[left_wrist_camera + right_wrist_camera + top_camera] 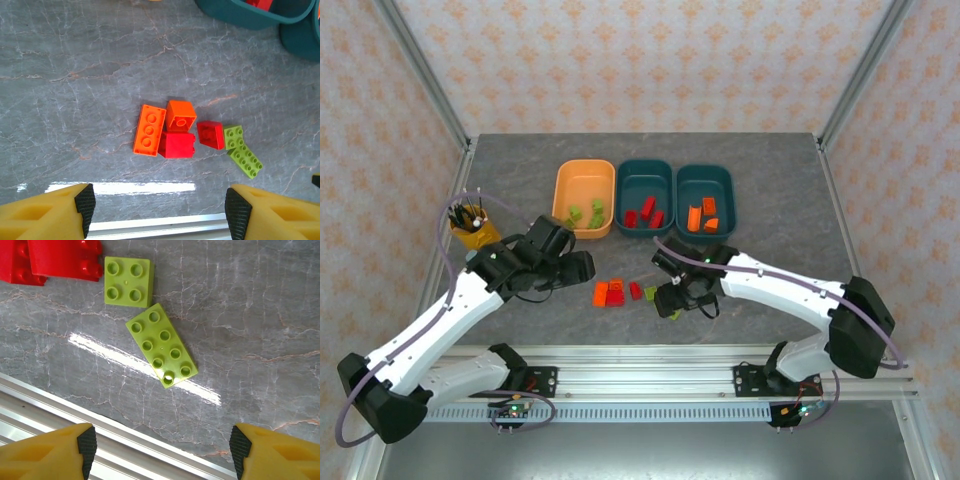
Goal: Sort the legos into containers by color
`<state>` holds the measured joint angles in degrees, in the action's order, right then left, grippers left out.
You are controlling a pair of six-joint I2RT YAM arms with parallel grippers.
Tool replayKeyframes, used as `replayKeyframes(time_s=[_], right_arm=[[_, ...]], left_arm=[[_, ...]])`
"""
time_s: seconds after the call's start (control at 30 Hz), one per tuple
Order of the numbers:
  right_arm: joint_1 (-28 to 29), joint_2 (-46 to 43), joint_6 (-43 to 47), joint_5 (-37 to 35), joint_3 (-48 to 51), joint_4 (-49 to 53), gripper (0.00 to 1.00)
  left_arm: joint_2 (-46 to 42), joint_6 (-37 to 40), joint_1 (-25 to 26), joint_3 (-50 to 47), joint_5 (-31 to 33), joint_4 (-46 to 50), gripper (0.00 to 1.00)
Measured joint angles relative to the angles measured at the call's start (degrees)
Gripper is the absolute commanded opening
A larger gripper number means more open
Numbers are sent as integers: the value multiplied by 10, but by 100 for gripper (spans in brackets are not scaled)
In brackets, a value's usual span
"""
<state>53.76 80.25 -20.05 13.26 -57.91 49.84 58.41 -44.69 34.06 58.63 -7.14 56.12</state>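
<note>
Though the three trays [560,190] held some colour-sorted bricks [648,210], six legos [177,146] lay loose near the left gripper [160,202] and right gripper [162,444], both gaping wide and empty.

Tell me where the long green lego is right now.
The long lime brick lies flat on the table in the right wrist view, just beside the square lime brick, near the table's front rail.

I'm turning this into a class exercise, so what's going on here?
Two arms are sorting bricks by colour. Green bricks lie in the light orange tray, red bricks in the middle teal tray, orange bricks in the right teal tray. Six loose bricks lie on the table. The left gripper and right gripper hang open, empty, near them.
</note>
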Motion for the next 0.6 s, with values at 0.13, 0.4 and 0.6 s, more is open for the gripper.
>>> replayKeyframes(time_s=[0.13,0.4,0.6], right_arm=[[0,14,1,1,-5,-22,72],[23,146,26,3,-113,-52,66],[24,223,53,11,-178,-53,55]], left_arm=[[-5,-26,9,-15,12,-1,72],[-19,-59,12,-32,29,-2,72],[-30,-65,12,-32,34,-2,72]])
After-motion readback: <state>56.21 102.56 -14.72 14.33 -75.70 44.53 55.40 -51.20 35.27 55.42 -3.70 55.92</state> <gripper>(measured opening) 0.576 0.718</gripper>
